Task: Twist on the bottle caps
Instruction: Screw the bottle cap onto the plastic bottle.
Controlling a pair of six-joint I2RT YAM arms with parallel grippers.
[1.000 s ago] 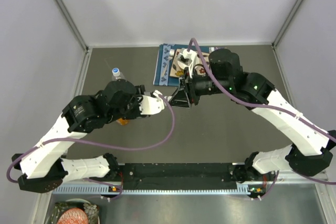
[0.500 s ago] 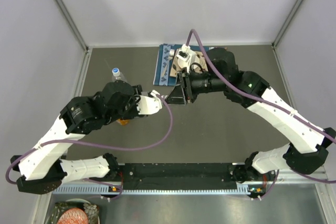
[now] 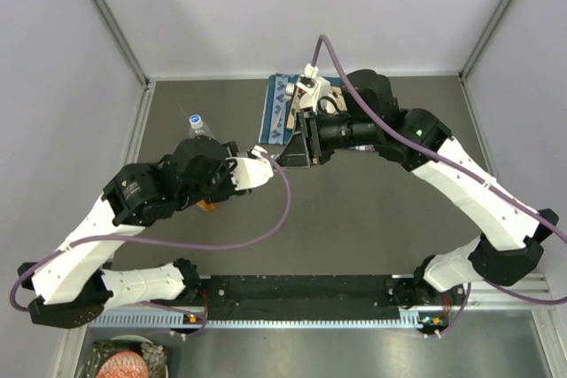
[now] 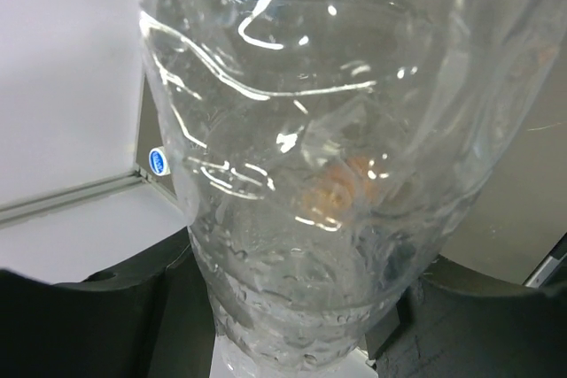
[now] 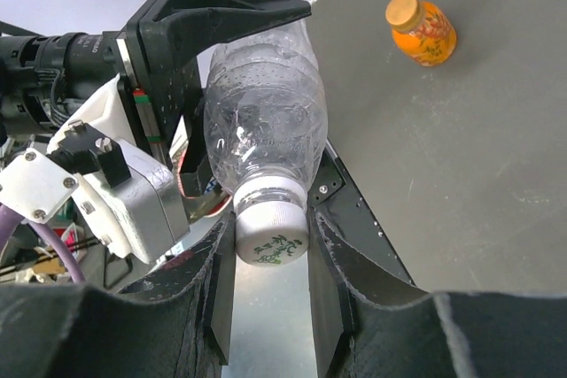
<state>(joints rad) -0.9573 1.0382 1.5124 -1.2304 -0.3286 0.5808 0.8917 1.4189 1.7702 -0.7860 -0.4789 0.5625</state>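
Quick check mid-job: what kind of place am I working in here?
Most likely a lab test cell: a grey table walled by plain white panels, two arms bolted to a rail at its near edge, and only props such as a clear bottle and an orange bottle.

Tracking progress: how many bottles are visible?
3: a clear ribbed plastic bottle held aloft, centre; a second clear bottle standing back left; a squat orange bottle standing left, nearer. Others may be hidden.

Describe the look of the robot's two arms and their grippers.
Both the left arm and right arm have white shells with black joints, and a purple cable loops alongside each. The left gripper and right gripper have black fingers.
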